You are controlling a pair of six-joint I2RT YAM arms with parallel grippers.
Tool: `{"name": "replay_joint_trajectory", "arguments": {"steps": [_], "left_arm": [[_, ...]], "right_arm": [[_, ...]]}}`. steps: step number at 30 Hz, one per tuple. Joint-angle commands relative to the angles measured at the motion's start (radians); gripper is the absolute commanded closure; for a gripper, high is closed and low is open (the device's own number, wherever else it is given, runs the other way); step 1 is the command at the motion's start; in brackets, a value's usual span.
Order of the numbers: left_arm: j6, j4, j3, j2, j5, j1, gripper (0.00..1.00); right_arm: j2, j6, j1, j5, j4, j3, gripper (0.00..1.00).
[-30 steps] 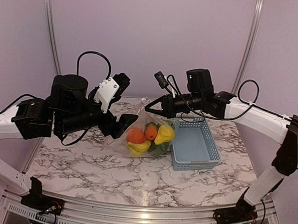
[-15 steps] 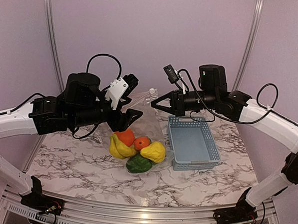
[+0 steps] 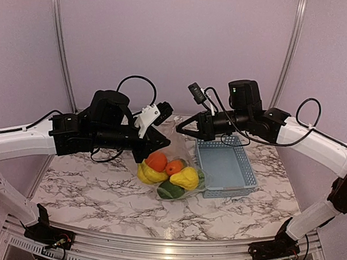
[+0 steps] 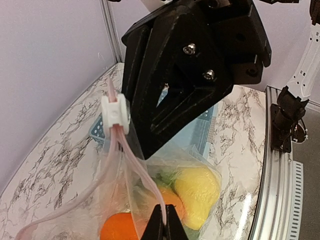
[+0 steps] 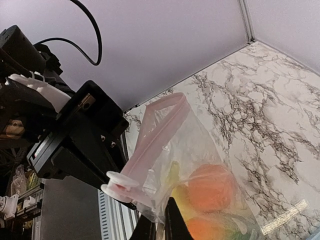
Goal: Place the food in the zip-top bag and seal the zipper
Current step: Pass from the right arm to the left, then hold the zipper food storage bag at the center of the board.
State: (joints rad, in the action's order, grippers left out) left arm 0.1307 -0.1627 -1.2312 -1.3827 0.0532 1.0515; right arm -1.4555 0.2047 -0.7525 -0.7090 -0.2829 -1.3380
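Food (image 3: 174, 175) lies heaped in the bottom of the zip-top bag (image 3: 185, 149), which hangs above the marble counter (image 3: 100, 202). A green piece (image 3: 170, 191) is nearest the arm bases, then a yellow pepper (image 3: 186, 177) and the bananas (image 3: 147, 174), with an orange (image 3: 157, 160) behind them. Every piece I can see is inside the bag, so the loading part looks done.

Above the heap, the bag's clear upper wall stands up between the two arms. The left end effector (image 4: 162, 222) is clenched, its tips meeting on the film at the bag's left side. The right end effector (image 5: 167, 220) is likewise clenched on the film at the bag's right side.

Higher up, the zipper (image 5: 159, 134) is not yet pressed together. In the left wrist view two pinkish strips part below the white slider (image 4: 116, 115), and in the right wrist view the strip curves round an open mouth. The slider sits at one end of the bag's mouth, close to both end effectors but, as far as I can tell, gripped by neither. Sealing is therefore the whole of what remains, and I judge the slider must run the full length of the strip.

To the bag's right, just beside it and reaching farther back, stands the grey-blue slotted basket (image 3: 225, 165); whether the two touch I cannot tell.
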Motion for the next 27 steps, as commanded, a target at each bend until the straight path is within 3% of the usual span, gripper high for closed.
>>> {"name": "replay_joint_trajectory", "arguments": {"steps": [1,5,8,18,21,27], "left_arm": [[-0.013,-0.012,-0.011,0.002,0.017,-0.005,0.99],[-0.017,-0.032,-0.041,0.023,0.005,-0.005,1.0],[-0.005,-0.069,-0.057,0.038,0.005,-0.005,1.0],[-0.016,-0.1,-0.036,0.087,-0.041,-0.007,0.99],[-0.031,-0.096,-0.029,0.092,-0.049,-0.008,0.85],[-0.031,-0.089,-0.027,0.077,-0.039,-0.019,0.84]], "right_arm": [[-0.008,-0.068,-0.009,-0.018,-0.054,-0.052,0.83],[0.002,-0.101,-0.009,-0.03,-0.065,-0.063,0.59],[-0.006,-0.122,-0.01,-0.051,-0.068,-0.077,0.56],[-0.043,-0.151,-0.009,-0.102,-0.091,-0.116,0.92],[-0.049,-0.157,-0.009,-0.11,-0.107,-0.128,0.94],[-0.051,-0.161,-0.009,-0.128,-0.125,-0.147,0.98]]}}
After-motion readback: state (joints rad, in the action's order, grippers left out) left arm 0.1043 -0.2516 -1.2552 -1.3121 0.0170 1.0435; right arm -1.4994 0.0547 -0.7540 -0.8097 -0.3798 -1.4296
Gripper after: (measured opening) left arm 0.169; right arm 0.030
